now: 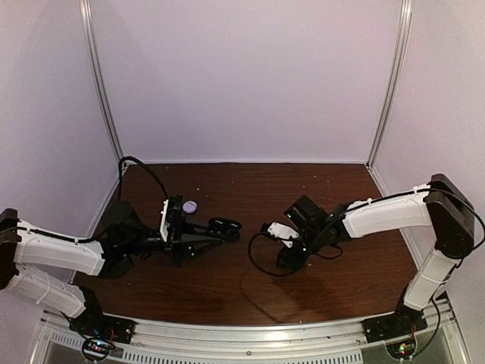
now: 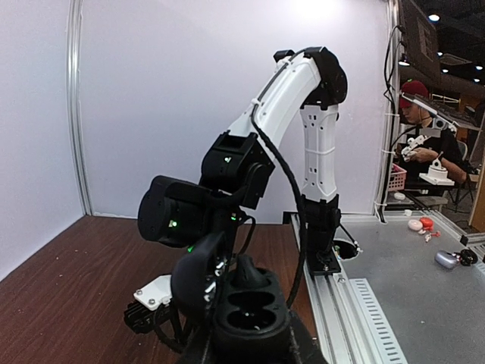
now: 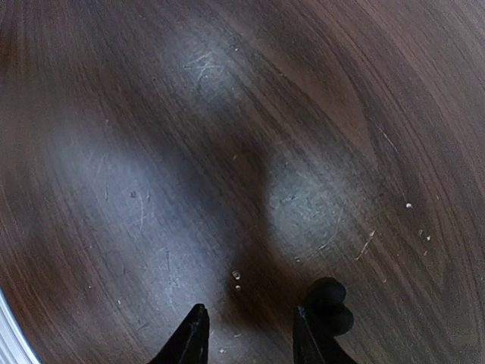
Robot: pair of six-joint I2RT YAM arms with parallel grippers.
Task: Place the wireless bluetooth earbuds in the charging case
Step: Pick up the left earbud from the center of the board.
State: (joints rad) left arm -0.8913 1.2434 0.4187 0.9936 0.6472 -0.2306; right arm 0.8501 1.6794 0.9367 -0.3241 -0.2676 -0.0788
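Top external view first: on the left, my left gripper (image 1: 214, 230) is clamped on the black charging case (image 1: 225, 224) and holds it out over the brown table (image 1: 227, 292). From the left wrist view, the lid (image 2: 198, 277) is up and both little wells (image 2: 250, 299) look empty.

On the right, my right gripper (image 3: 254, 315) points down close to the table. Its fingers are apart and nothing is between them. One small round black earbud (image 3: 330, 302) sits at the outer side of one finger (image 3: 311, 341), not in the gap. I cannot tell if it touches. I see no white earbuds.

My worry is this. If the fingers shut here, they grab only air, or the finger bumps the bud and it rolls away. Such a tiny smooth bud could also pop out of a squeeze. And if I push it into the case too hard, the case could twist in the left grip.
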